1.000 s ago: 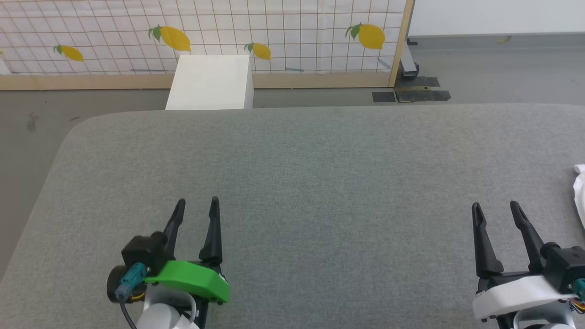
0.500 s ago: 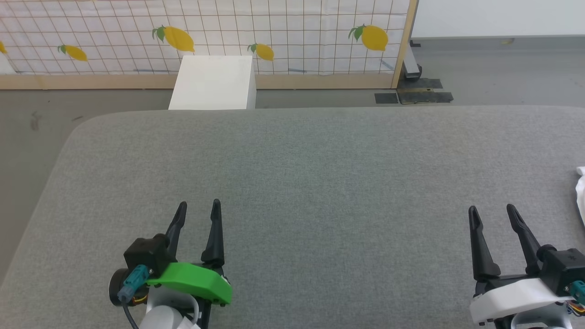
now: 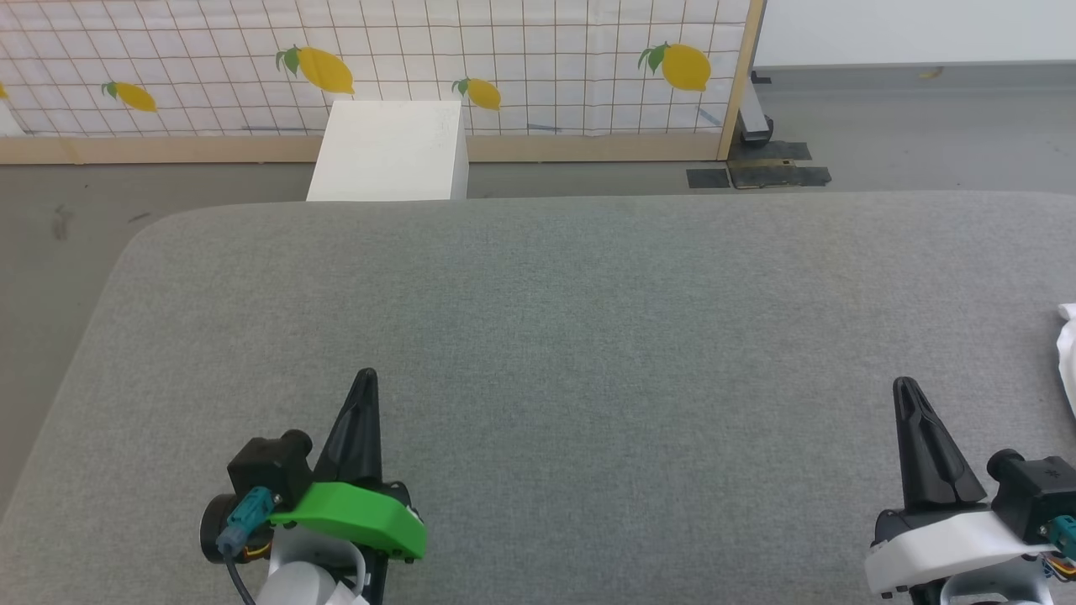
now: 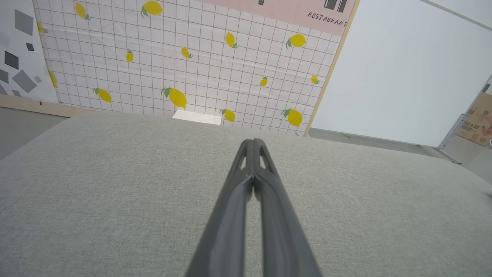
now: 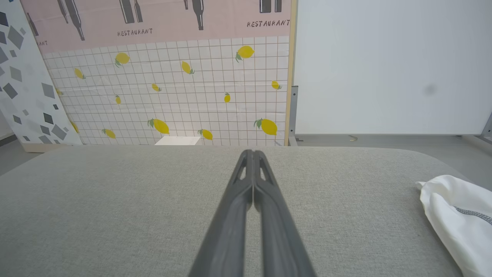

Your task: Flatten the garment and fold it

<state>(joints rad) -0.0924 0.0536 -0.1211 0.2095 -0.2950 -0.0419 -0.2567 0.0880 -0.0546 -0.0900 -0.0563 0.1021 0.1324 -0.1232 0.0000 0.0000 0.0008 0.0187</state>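
The garment (image 5: pixel 457 219) is a bunched white cloth with a dark zigzag seam, lying at the right edge of the grey padded surface (image 3: pixel 555 319); a sliver of the garment (image 3: pixel 1068 353) shows at the head view's right border. My right gripper (image 3: pixel 906 388) is shut with nothing in it, hovering over the surface to the left of the garment and apart from it. My left gripper (image 3: pixel 366 376) is shut and empty at the lower left, far from the cloth. Both pairs of fingers meet at their tips in the wrist views: left gripper (image 4: pixel 253 143), right gripper (image 5: pixel 253 153).
A white box (image 3: pixel 388 151) stands on the floor beyond the surface's far edge. Behind it is a lemon-print grid panel (image 3: pixel 504 59) in a wooden frame. The grey surface's rounded left corner (image 3: pixel 143 235) drops to the floor.
Both grippers have gone from open to shut, on nothing. The arms have stayed in place; the camera shifted slightly.
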